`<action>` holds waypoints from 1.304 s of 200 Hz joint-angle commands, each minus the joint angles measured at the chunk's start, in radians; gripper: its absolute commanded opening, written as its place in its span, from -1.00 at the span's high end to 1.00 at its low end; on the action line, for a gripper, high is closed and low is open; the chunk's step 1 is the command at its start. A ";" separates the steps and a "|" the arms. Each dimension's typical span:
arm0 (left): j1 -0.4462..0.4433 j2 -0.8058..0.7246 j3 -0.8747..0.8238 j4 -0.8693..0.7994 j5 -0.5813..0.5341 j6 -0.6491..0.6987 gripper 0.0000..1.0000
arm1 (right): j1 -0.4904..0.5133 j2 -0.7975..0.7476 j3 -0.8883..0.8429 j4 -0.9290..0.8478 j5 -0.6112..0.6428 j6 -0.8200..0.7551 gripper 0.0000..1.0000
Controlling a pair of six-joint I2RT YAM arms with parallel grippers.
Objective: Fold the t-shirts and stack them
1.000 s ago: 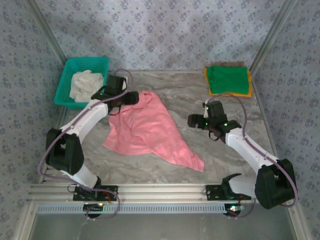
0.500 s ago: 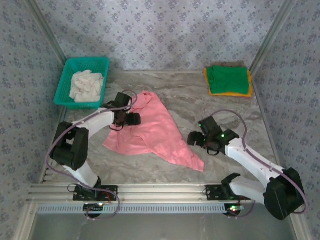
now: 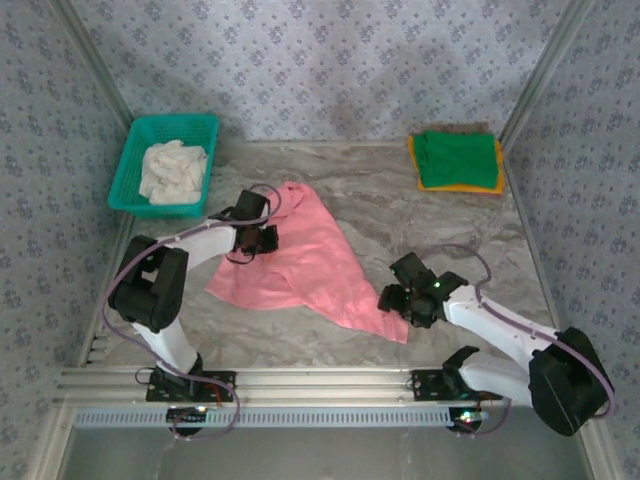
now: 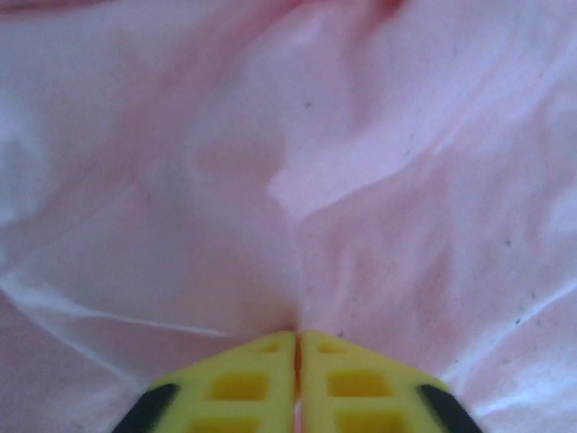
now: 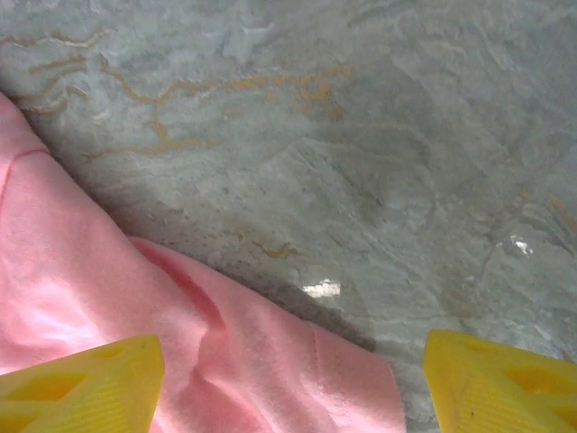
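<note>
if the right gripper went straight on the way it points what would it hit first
Probably a corner of the pink shirt, between the open jaws of the right gripper; depth is unclear.

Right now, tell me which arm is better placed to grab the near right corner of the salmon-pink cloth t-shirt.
Right. The right gripper hangs open over that corner of the salmon-pink cloth t-shirt, a finger on either side; the left gripper is shut on its far left part.
</note>
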 commanded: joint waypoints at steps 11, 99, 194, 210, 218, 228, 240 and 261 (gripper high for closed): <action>-0.003 -0.054 -0.017 0.017 -0.008 -0.024 1.00 | 0.013 -0.059 -0.029 -0.093 -0.018 0.078 -0.52; 0.010 -0.204 0.002 -0.065 -0.052 -0.033 1.00 | 0.057 -0.040 -0.082 0.000 -0.108 0.113 0.52; 0.027 -0.388 0.044 -0.178 -0.107 -0.023 1.00 | -0.308 -0.095 0.220 -0.150 -0.164 -0.234 1.00; 0.026 -0.429 0.049 -0.186 -0.107 -0.021 1.00 | -0.352 -0.093 0.291 -0.161 -0.157 -0.295 1.00; 0.027 -0.450 0.053 -0.189 -0.109 -0.020 1.00 | -0.377 -0.092 0.314 -0.157 -0.166 -0.302 1.00; 0.027 -0.476 0.063 -0.196 -0.109 -0.023 1.00 | -0.414 -0.092 0.340 -0.151 -0.192 -0.341 1.00; 0.026 -0.505 0.080 -0.218 -0.113 -0.025 1.00 | -0.449 -0.102 0.362 -0.148 -0.209 -0.351 1.00; 0.023 -0.554 0.096 -0.266 -0.121 -0.021 1.00 | -0.487 -0.136 0.370 -0.159 -0.203 -0.354 1.00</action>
